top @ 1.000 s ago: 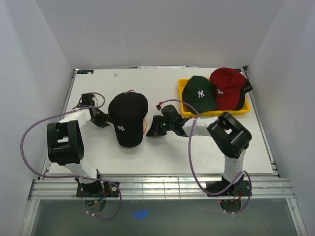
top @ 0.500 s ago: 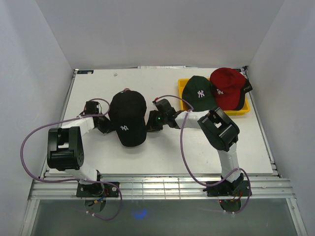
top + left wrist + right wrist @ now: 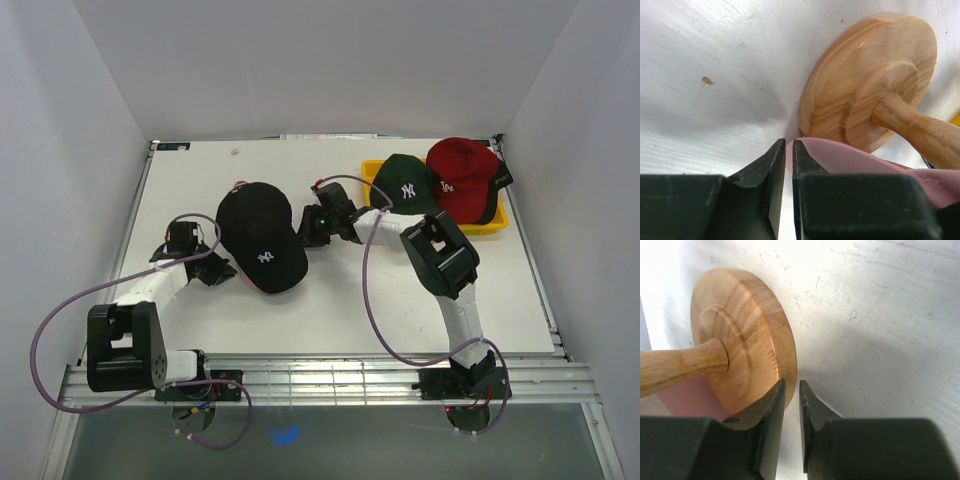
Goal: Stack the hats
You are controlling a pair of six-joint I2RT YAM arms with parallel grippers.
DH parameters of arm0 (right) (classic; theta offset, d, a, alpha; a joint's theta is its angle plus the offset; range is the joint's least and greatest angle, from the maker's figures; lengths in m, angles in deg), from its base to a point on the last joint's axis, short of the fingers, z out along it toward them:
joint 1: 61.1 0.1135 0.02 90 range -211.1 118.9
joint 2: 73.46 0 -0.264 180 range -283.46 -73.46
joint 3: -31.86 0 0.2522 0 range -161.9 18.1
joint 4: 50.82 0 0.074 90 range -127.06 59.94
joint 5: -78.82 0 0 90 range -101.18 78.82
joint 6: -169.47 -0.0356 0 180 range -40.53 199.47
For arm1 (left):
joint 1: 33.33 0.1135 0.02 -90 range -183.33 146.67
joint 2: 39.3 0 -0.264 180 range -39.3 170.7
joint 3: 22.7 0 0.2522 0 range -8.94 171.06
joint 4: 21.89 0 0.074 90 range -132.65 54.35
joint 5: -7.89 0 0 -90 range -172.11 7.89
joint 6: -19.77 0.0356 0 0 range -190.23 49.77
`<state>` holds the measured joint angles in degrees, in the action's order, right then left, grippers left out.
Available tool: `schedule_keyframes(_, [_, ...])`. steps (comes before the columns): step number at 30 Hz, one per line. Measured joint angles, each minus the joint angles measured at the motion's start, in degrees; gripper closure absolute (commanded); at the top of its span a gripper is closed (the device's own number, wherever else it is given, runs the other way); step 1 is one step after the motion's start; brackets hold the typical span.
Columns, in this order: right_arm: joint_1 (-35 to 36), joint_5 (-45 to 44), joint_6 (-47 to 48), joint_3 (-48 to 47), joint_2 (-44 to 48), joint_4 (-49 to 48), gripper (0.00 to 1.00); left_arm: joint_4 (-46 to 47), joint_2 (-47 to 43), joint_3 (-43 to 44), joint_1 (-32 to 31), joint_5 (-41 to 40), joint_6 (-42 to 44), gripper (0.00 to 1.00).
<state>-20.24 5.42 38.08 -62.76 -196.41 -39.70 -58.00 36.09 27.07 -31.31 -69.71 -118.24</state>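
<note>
- Two hats look stacked: the black NY cap [image 3: 262, 235] covers the pink cap [image 3: 865, 165] over the wooden stand [image 3: 865, 75], centre-left on the surface [image 3: 350, 300].
- Two are left, I judge: the green NY cap [image 3: 405, 190] and red cap [image 3: 462, 178] in the yellow tray [image 3: 450, 231], far right.
- My left tool [image 3: 789, 150] is just off the pink cap's edge.
- My right tool [image 3: 790, 390] is nearly together at the stand's base rim; I can't tell if it grips.
</note>
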Motion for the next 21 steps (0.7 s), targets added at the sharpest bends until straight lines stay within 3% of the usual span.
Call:
schedule_keyframes(5, [-1.77, 0.07, 0.90, 1.31, 2.08, 0.63, 0.61, -2.84, -1.60, 0.13, 0.00, -2.69, 0.17, 0.69])
schedule_keyframes(10, [-4.90, 0.37, 1.20, 4.94, 10.12, 2.19, 0.55, -7.76, -5.66, 2.45, 0.13, -6.03, 0.39, 0.60])
schedule_keyframes(19, [-7.61, 3.28, 2.25, 9.38, 23.12, 0.13, 0.49, -15.13, -10.62, 11.89, 0.55, -10.10, 1.57, 0.60])
schedule_keyframes(21, [-7.58, 4.42, 3.10, 9.42, 23.69, -0.28, 0.47, -16.96, -11.54, 14.43, 0.55, -11.02, 1.99, 0.54])
